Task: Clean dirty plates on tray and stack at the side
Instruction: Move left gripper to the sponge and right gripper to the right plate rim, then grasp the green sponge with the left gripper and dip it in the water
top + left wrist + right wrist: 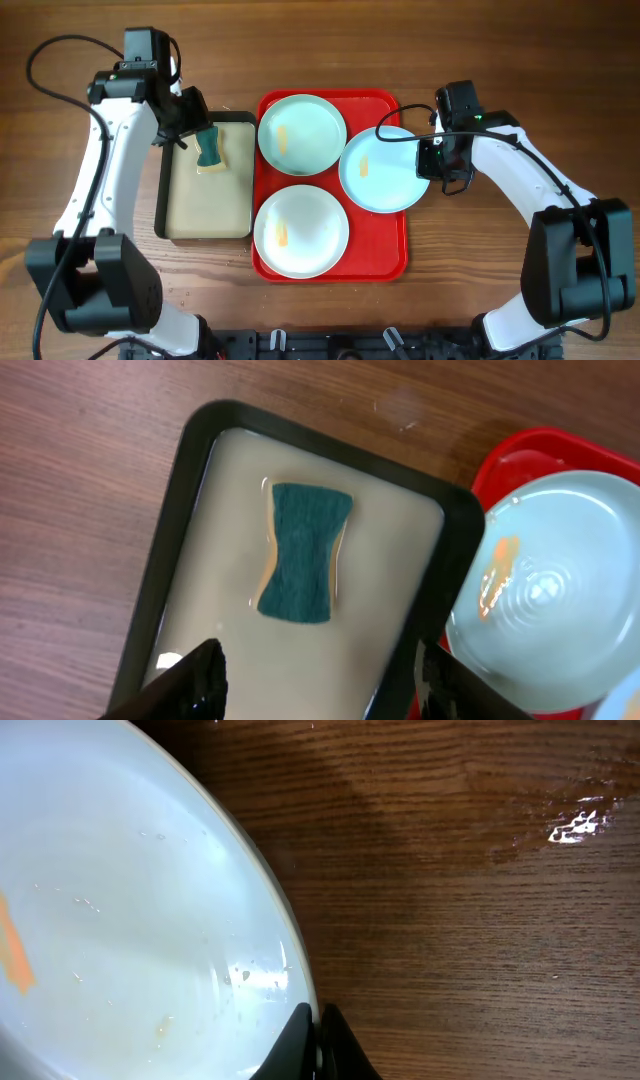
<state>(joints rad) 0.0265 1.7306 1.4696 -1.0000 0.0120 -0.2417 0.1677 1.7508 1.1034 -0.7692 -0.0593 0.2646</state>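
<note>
The red tray (395,260) lies mid-table and holds three plates. A pale blue plate (302,133) sits at its far end and a white plate (300,230) at its near end, each with a yellowish smear. A second pale blue plate (385,170) hangs over the tray's right rim. My right gripper (432,165) is shut on this plate's right rim; the wrist view shows the fingers (318,1040) pinching the edge of the plate (120,920). My left gripper (320,685) stands open above a green sponge (303,552), nothing between its fingers.
The sponge (208,148) lies in a black-rimmed tray (205,205) with a wet beige inside, just left of the red tray. Bare wooden table (480,270) stretches to the right of the held plate. The far plate (560,590) borders the black tray's right rim.
</note>
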